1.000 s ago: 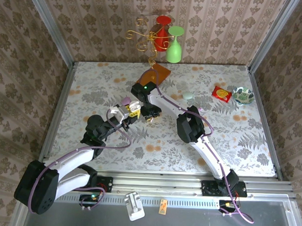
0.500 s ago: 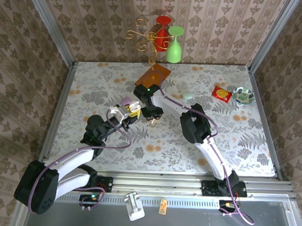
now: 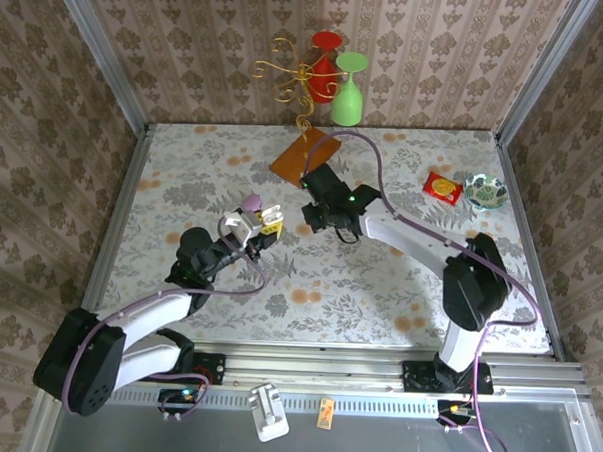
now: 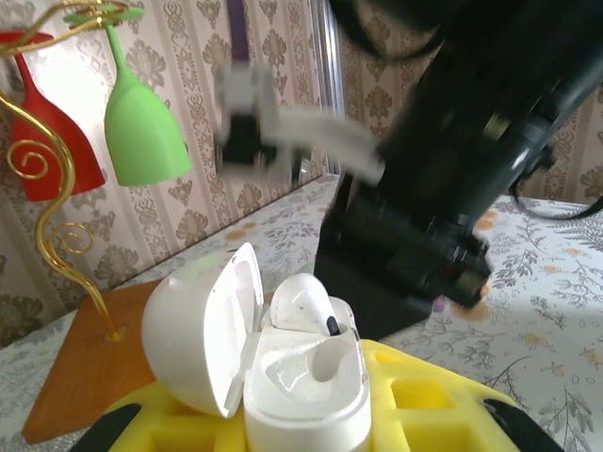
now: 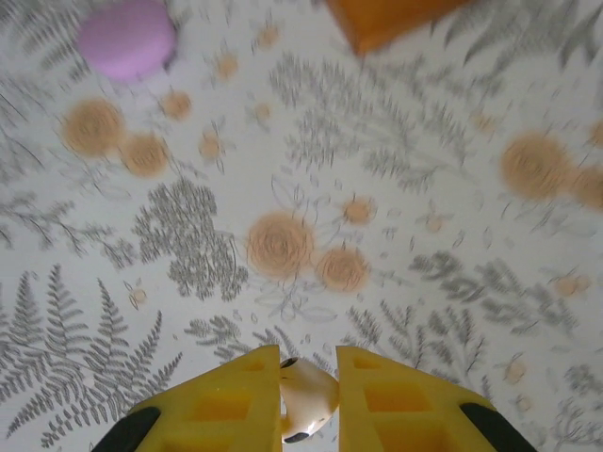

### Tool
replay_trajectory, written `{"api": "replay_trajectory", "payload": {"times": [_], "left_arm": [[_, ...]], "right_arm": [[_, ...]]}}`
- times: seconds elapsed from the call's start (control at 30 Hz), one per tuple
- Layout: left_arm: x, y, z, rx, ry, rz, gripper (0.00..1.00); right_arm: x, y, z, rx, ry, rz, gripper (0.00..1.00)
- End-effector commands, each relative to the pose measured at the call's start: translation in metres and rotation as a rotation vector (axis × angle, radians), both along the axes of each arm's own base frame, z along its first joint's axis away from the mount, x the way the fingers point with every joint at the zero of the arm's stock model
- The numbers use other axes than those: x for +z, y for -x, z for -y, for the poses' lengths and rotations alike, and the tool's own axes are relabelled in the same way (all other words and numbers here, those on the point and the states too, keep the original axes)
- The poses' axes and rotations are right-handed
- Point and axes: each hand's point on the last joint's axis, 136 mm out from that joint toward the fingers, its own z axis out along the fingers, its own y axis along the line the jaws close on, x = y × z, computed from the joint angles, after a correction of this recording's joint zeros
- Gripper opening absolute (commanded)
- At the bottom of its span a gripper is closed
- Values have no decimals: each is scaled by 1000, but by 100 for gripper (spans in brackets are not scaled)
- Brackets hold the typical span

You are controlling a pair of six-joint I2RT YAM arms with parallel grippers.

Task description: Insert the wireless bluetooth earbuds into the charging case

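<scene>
Earbud point(image 5: 306, 400) half-hidden in clamped right pincer point(image 5: 308, 369), left pincer point(image 4: 294, 422) gripping open charging case point(image 4: 254, 358), base cropped

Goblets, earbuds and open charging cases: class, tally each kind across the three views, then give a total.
Open charging case: 1
Earbuds: 2 (seated earbud in that case, held earbud in the right gripper)
Goblets: 2 (red goblet, green goblet)
Total: 5

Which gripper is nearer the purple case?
Left. The left gripper, holding the white case, sits right beside the purple case; the right gripper, holding an earbud, is clearly farther off.
</scene>
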Motion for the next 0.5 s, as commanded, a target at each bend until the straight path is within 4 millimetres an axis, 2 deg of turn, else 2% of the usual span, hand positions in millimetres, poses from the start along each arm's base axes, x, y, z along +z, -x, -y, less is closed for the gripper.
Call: {"api": "replay_trajectory", "payload": {"times": [0.0, 0.23, 0.33, 0.47], "left_arm": [[4, 2, 2, -27, 34, 0, 0], [-3, -3, 5, -38, 31, -26, 0], [-8, -6, 4, -36, 23, -50, 0], [-10, -5, 6, -60, 26, -71, 0]], "right_arm": [[42, -3, -9, 46, -38, 181, 19], [93, 22, -27, 161, -81, 349, 19], [107, 34, -38, 226, -100, 386, 19], [116, 46, -54, 298, -112, 412, 19]]}}
